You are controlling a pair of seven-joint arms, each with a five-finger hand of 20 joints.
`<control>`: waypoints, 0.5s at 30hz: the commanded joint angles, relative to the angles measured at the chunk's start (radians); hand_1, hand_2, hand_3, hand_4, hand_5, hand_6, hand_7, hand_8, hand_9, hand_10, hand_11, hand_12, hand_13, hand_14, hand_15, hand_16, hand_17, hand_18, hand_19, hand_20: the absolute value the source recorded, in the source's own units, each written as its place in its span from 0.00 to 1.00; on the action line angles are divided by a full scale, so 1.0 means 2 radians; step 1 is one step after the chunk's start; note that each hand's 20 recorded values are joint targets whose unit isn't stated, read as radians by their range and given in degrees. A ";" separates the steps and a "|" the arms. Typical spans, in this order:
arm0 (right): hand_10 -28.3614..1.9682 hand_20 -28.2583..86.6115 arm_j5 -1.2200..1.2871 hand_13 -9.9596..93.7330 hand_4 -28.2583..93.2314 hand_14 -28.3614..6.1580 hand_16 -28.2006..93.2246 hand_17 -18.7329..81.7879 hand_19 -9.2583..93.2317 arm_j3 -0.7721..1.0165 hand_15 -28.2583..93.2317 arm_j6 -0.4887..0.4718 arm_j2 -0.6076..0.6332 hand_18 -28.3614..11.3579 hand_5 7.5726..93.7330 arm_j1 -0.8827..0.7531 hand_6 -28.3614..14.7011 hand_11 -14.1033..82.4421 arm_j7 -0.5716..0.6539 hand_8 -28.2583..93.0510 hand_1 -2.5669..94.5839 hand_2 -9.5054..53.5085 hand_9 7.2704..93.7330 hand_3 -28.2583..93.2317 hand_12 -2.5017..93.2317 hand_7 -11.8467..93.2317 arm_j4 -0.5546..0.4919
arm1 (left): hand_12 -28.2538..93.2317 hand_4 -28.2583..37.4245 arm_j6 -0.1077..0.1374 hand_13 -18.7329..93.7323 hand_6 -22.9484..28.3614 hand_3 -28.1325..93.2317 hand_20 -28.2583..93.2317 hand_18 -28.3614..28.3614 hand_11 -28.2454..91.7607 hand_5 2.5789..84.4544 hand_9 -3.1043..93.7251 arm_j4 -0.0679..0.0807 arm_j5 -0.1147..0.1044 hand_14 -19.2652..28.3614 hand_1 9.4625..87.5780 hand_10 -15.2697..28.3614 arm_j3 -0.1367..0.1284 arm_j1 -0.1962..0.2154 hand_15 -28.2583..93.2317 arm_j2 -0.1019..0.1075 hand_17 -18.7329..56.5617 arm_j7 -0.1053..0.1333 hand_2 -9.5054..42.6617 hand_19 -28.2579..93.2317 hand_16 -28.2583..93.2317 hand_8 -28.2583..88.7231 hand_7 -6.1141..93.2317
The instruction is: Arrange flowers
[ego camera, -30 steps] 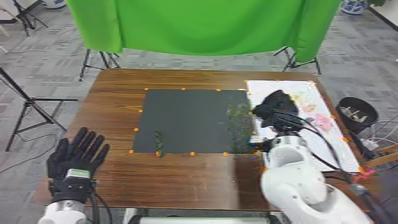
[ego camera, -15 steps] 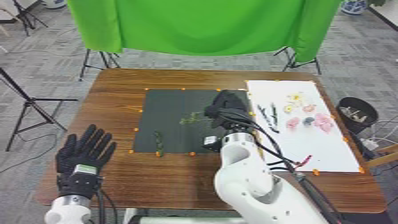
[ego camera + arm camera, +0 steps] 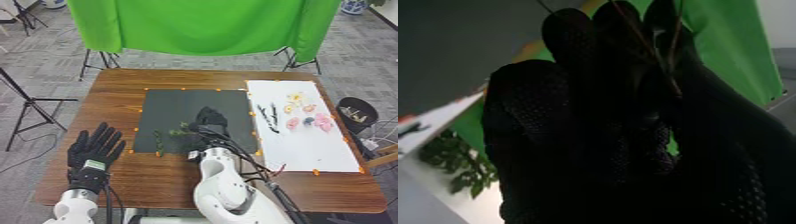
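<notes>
The right hand is over the dark mat, fingers closed toward the thumb round a thin-stemmed green sprig, its leaves to the left. Farther left lies a leafy stem. The left hand is spread open; pink flowers lie on the right-hand white sheet.

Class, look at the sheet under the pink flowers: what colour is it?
White, showing best in the head view, where the sheet lies.
</notes>
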 commanded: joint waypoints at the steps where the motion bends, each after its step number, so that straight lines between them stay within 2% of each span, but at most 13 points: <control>1: 0.51 0.54 -0.003 0.81 0.07 0.37 0.45 0.48 0.89 -0.015 0.78 -0.006 0.001 0.00 0.83 -0.014 0.60 0.34 -0.005 0.33 0.50 0.00 0.97 0.93 0.44 0.46 -0.013 | 0.33 0.00 0.000 0.40 0.65 0.83 0.30 0.76 0.47 0.50 0.40 0.001 0.000 0.77 0.20 0.72 -0.003 0.006 0.60 -0.003 0.17 -0.002 0.54 0.54 0.16 0.17 0.22; 4: 0.49 0.54 0.000 0.81 0.06 0.36 0.44 0.48 0.89 -0.013 0.78 -0.012 0.003 0.00 0.82 -0.015 0.58 0.34 -0.002 0.33 0.51 0.00 0.96 0.92 0.43 0.44 -0.015 | 0.33 0.00 -0.001 0.40 0.65 0.83 0.30 0.76 0.47 0.50 0.40 0.002 0.000 0.77 0.20 0.72 -0.002 0.004 0.60 -0.004 0.17 -0.001 0.54 0.54 0.16 0.17 0.22; 8: 0.47 0.54 -0.008 0.80 0.06 0.36 0.43 0.48 0.89 -0.014 0.78 -0.015 0.009 0.00 0.80 -0.015 0.56 0.37 -0.004 0.32 0.51 0.00 0.94 0.90 0.41 0.41 -0.017 | 0.33 0.00 0.002 0.40 0.65 0.83 0.30 0.76 0.47 0.50 0.40 -0.001 -0.003 0.77 0.20 0.72 -0.004 0.008 0.60 -0.004 0.17 0.004 0.54 0.54 0.16 0.17 0.22; 15: 0.46 0.54 -0.005 0.79 0.05 0.36 0.43 0.48 0.89 -0.015 0.78 -0.020 0.019 0.00 0.75 -0.018 0.54 0.39 0.002 0.31 0.50 0.00 0.91 0.89 0.40 0.41 -0.026 | 0.33 0.00 0.002 0.40 0.65 0.83 0.30 0.76 0.47 0.50 0.40 -0.003 -0.007 0.77 0.20 0.72 -0.006 0.012 0.60 -0.006 0.17 0.007 0.54 0.54 0.16 0.17 0.22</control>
